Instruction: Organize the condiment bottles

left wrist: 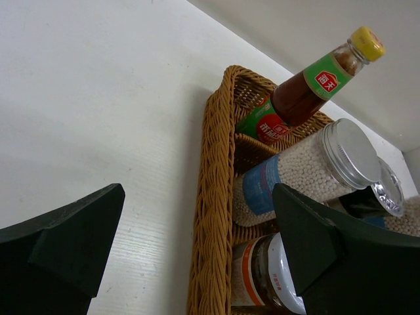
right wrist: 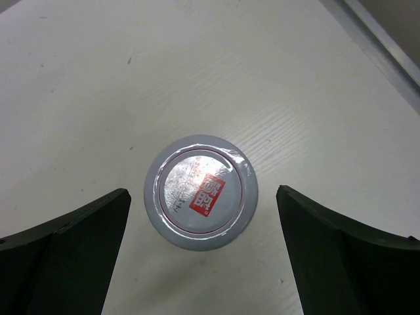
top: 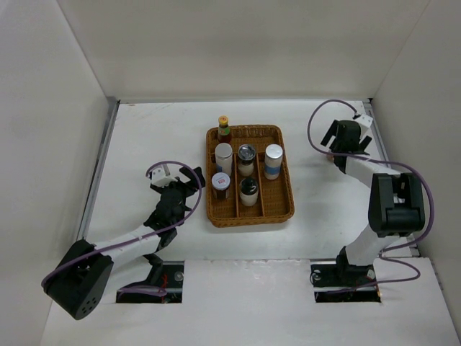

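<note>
Six condiment bottles stand in the wicker tray [top: 214, 216]: a red-sauce bottle with yellow cap [top: 224, 127], a white cylinder [top: 224, 156], a chrome-topped shaker [top: 247, 156], a blue-labelled cylinder [top: 273, 161], a white-lidded spice jar [top: 220, 184] and a black-capped shaker [top: 248, 189]. My left gripper [top: 196, 191] is open and empty beside the tray's left rim [left wrist: 213, 216]. The sauce bottle [left wrist: 308, 88] and the spice jar [left wrist: 269, 272] show in the left wrist view. My right gripper [top: 344, 144] is open above a white-lidded jar [right wrist: 200, 191] that stands on the table between the fingers [right wrist: 72, 249], untouched.
The jar under the right gripper is hidden in the top view. A raised rail runs along the table's far right edge [right wrist: 380, 46]. White walls enclose the table on three sides. Bare table lies left of the tray [left wrist: 98, 98].
</note>
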Action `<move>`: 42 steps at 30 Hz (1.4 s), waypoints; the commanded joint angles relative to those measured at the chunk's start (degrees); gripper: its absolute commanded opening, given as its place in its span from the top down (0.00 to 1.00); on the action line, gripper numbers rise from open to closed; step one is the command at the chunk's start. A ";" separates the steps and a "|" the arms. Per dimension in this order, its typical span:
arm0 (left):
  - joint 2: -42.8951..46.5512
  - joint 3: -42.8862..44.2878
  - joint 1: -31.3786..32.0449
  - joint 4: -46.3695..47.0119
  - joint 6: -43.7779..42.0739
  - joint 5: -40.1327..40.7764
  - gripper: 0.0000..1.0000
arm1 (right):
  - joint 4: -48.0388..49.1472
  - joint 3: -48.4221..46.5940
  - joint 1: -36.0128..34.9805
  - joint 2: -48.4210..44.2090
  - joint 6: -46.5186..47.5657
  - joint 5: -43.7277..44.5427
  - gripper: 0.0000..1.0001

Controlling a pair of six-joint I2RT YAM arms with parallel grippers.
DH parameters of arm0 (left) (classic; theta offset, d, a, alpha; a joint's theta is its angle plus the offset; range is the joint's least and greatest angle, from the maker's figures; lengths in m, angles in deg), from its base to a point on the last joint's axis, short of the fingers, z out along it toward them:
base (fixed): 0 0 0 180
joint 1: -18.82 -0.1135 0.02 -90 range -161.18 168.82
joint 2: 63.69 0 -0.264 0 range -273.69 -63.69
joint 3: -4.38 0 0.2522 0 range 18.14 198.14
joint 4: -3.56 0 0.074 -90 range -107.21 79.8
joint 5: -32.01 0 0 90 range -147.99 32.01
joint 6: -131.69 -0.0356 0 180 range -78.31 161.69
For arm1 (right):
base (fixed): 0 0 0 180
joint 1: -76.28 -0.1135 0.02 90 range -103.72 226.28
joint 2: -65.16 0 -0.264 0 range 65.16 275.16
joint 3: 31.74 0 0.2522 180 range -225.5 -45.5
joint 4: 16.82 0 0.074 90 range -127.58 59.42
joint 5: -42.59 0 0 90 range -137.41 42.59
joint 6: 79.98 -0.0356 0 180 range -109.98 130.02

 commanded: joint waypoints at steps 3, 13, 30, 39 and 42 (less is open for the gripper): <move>-0.02 0.73 0.17 2.06 0.56 -0.81 0.00 | 3.48 -2.96 -0.01 2.64 -0.41 -2.21 0.01; -0.63 0.81 0.08 2.41 0.56 -0.81 0.00 | 10.33 2.57 -2.46 -2.09 -0.14 4.46 0.48; -0.37 0.99 1.48 2.50 0.56 -1.08 0.00 | -4.58 17.87 -25.04 -33.64 -1.20 14.83 0.43; 0.86 0.99 1.31 1.98 0.39 -0.73 0.00 | -23.48 14.10 -46.22 -42.36 -7.87 19.76 0.43; 2.26 0.46 0.70 1.80 0.30 -0.55 0.00 | -24.03 12.60 -52.72 -41.22 -9.37 19.85 0.43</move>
